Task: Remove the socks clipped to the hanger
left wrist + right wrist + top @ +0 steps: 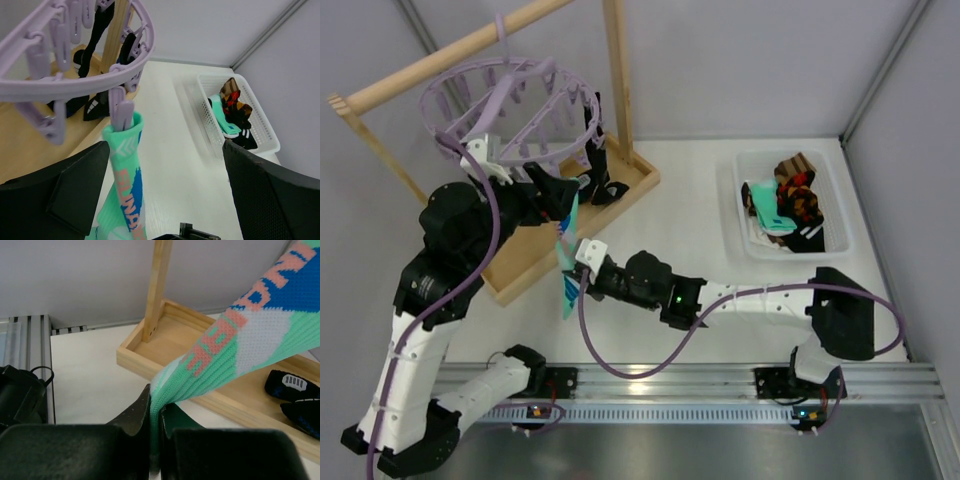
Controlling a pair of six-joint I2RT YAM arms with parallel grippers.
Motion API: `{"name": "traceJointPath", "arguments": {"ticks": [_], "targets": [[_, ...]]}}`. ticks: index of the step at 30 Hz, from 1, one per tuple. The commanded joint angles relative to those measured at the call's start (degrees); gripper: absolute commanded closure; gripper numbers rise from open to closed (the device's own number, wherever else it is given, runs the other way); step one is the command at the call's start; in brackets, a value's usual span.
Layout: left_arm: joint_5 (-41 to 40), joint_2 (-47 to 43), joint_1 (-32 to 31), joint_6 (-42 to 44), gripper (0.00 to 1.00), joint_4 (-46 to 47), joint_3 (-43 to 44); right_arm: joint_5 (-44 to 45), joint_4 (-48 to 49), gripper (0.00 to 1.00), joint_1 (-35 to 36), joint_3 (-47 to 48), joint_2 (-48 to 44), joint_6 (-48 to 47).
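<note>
Your right end effector (155, 407) is clamped on the teal sock (235, 340), holding it taut below the hanger (75, 85). Your left end effector (165, 160) stands wide apart just short of the clip (121, 112), likely ready to pinch it open.

Setting: you are working in a robot lab cell, not a household. Evidence: left arm (415, 340) and right arm (760, 298) are bolted to an aluminium rail (670, 378) at the near edge of a white table (690, 220). Plain grey panel walls (750, 60) enclose it. The laundry items are staged: wooden rod frame (430, 68), hanger (545, 150), white plastic basket (765, 154).
</note>
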Motion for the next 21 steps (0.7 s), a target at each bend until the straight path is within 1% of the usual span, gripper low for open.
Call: {"name": "traceJointPath", "arguments": {"ticks": [1,5,7,8,9,14,15,16,21], "targets": [[4.8,4.26,0.23,0.62,0.02,-0.24,3.84,1.73,4.06,1.0,-0.16,-1.6,-2.24,0.94],[3.65,7.25,0.23,0.8,0.02,0.37,6.22,0.77,4.95,1.0,-0.78,-4.76,-6.1,2.61],[3.92,8.57,0.23,0.36,0.03,0.98,6.4,-2.74,5.91,1.0,-1.83,-7.04,-7.86,5.94],[3.74,8.84,0.23,0.19,0.04,1.34,6.14,-4.23,7.05,1.0,-3.49,-7.75,-9.61,7.52],[3.65,9.19,0.32,0.18,0.04,2.04,5.79,-8.16,7.49,1.0,-4.55,-8.54,-10.32,11.11],[4.88,8.93,0.32,0.27,0.04,5.9,2.45,-17.94,8.82,1.0,-10.26,-11.89,-15.24,17.29],[4.88,8.84,0.32,0.18,0.04,6.61,1.23,-18.48,8.38,1.0,-10.71,-12.06,-15.69,18.16],[6.88,8.76,0.32,-0.08,0.04,8.09,0.69,-19.1,7.86,1.0,-10.97,-12.15,-16.12,18.26],[6.82,8.32,0.32,-1.48,0.03,12.23,-1.77,-22.87,5.57,1.0,-12.2,-11.54,-18.76,19.92]]}}
